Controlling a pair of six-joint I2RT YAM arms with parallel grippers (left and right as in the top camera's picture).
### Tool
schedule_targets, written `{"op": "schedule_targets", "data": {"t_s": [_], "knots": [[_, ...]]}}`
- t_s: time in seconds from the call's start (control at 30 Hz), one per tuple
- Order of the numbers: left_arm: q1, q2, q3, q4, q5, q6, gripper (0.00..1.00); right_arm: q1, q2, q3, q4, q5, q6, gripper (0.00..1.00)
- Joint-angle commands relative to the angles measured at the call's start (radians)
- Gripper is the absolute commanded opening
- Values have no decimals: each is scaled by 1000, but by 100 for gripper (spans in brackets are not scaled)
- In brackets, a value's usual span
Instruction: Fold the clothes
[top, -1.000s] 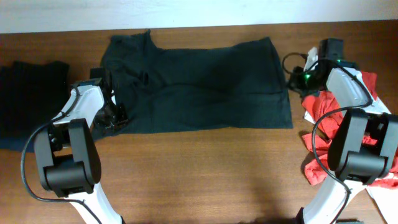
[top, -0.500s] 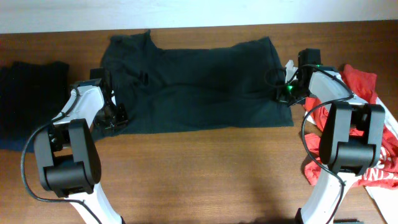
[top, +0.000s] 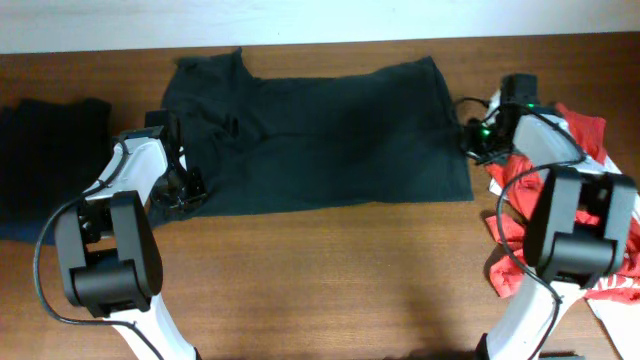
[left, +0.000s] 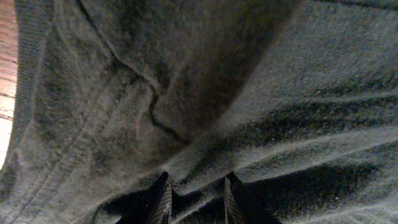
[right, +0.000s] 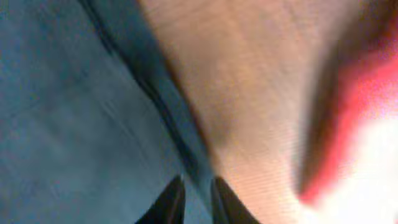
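Observation:
A dark shirt (top: 330, 140) lies spread flat across the back middle of the wooden table. My left gripper (top: 183, 192) sits on its lower left corner. In the left wrist view its fingers (left: 197, 196) are close together over the shirt's cloth (left: 249, 93), with nothing pinched between them. My right gripper (top: 474, 142) is at the shirt's right edge. The right wrist view is blurred; its fingers (right: 198, 196) are nearly together with the shirt's hem (right: 62, 112) between them.
A pile of red and white clothes (top: 590, 135) lies at the right edge, right behind my right arm; it shows as a red blur in the right wrist view (right: 367, 93). Dark clothes (top: 40, 150) lie at the far left. Bare wood (top: 330, 280) fills the front.
My right gripper moved left onto the shirt's right edge, then drew back a little to the right. The left arm has not moved.

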Motion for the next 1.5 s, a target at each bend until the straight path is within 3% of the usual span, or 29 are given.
{"op": "schedule_targets", "data": {"t_s": [0.0, 0.13, 0.23, 0.27, 0.33, 0.37, 0.43, 0.57, 0.6, 0.7, 0.73, 0.77, 0.8, 0.93, 1.03, 1.07, 1.1, 1.13, 1.23, 1.37, 1.4, 1.43, 1.47], "knots": [[0, 15, -27, -2, 3, 5, 29, 28, -13, -3, -138, 2, -201, 19], [0, 15, -27, -3, 0, 5, 29, 43, -5, -53, -192, 11, -233, 20], [1, 15, -48, -76, -102, 4, 29, 42, -5, -164, -204, 87, -232, 20], [18, 15, -52, -125, -106, -15, 28, 40, -5, -172, -251, 101, -226, 15], [62, 15, -53, -214, -106, -28, 27, 40, -5, -172, -355, 177, -138, 14], [112, 14, -53, -300, -109, -51, 20, 40, -5, -172, -412, 191, -115, 14], [172, 14, -53, -364, -109, -55, 17, 42, -7, -172, -486, 189, -103, 14], [180, -16, -50, -361, -105, -55, 15, 42, -24, -171, -547, 190, -100, 13], [178, -77, -40, -346, -105, -55, 8, 42, -49, -142, -535, 190, -100, 14], [174, -234, 19, -275, -68, -55, 6, 43, -97, 14, -544, 189, -101, 22], [174, -271, 20, -217, -14, -55, 20, 43, -97, 52, -548, 189, -101, 32], [174, -280, 20, -187, -2, -55, 45, 43, -97, 87, -553, 186, -101, 45], [174, -270, 14, -180, -3, -55, 52, 43, -97, 94, -556, 186, -101, 53], [174, -180, -74, -180, -11, -54, 53, 43, -97, 93, -586, 186, -101, 52], [175, -129, -172, -157, -188, -55, 52, 43, -97, 93, -592, 186, -101, 52], [175, -129, -187, -151, -210, -55, 41, 43, -97, 93, -592, 186, -101, 52], [175, -129, -193, -151, -214, -55, 15, 43, -97, 93, -592, 186, -101, 52], [175, -129, -193, -152, -214, -55, 5, 43, -97, 93, -592, 186, -101, 52], [175, -129, -193, -162, -238, -55, 0, 43, -97, 93, -592, 186, -101, 53], [174, -183, -148, -162, -138, -55, 0, 43, -95, 27, -563, 186, -103, 54], [174, -201, -142, -161, -138, -55, 4, 43, -95, 6, -549, 186, -103, 54], [174, -214, -141, -150, -140, -55, 37, 43, -93, -48, -515, 185, -103, 54], [174, -214, -142, -143, -138, -55, 47, 43, -93, -85, -488, 185, -103, 54]]}}
